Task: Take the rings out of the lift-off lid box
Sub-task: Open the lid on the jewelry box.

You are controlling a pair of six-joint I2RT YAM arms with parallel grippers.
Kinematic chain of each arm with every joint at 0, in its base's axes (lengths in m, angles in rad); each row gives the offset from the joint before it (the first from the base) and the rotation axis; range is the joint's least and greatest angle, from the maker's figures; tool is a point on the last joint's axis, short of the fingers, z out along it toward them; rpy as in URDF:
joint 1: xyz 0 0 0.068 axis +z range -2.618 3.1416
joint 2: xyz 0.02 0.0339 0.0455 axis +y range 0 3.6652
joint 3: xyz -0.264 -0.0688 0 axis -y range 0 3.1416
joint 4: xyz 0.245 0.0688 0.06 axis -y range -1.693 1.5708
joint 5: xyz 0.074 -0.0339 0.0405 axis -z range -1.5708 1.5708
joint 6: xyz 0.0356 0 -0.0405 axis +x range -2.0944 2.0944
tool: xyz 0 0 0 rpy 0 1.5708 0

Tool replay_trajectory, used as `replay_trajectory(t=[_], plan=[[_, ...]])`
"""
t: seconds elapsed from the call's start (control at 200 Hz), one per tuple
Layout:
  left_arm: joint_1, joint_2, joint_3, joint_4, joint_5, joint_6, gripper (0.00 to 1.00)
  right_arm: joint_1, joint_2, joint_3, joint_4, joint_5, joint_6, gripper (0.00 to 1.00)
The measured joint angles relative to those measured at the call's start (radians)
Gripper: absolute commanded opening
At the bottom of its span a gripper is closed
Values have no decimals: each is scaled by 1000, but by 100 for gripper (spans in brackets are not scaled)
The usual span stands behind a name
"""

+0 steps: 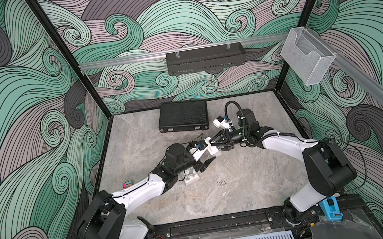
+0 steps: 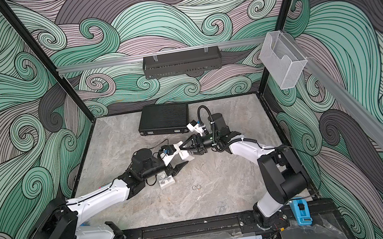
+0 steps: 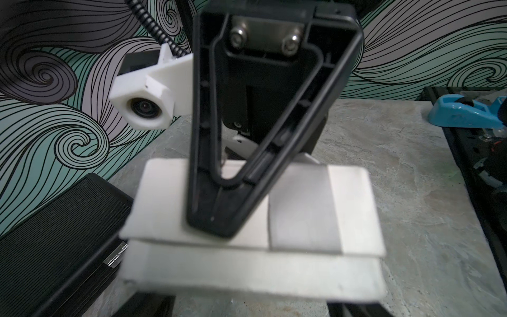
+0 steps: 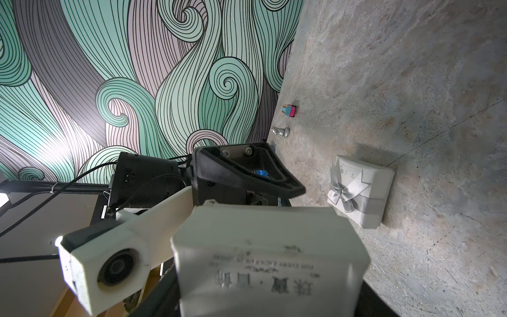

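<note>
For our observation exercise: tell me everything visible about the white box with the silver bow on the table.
The white box is squarish, card-like, banded by silvery ribbon tied in a bow on top, beside faint print. It lies flat, seemingly closed, on the grey stone-look table; nothing appears to touch it.

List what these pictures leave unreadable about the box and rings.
- Interior of the white printed cardboard box: hidden by its own walls in every view.
- Its print: blurred in the right wrist view.
- Two tiny round rings: too small in both top views.
- Left gripper jaws: masked by the box, left wrist view.
</note>
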Motion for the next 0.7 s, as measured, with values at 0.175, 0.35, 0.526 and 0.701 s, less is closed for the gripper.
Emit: replay_trajectory(t=[0.175,0.35,0.526,0.701], plan=[[0,0,0,0,0,6,77,5,0,0,0,-1,-3,69],[0,0,0,-3,0,8,70,5,0,-1,1,-1,-3,69],[0,0,2,-14,1,13,67,5,0,-6,4,-1,-3,69],[0,0,9,-29,1,15,66,5,0,-8,5,0,-4,70]])
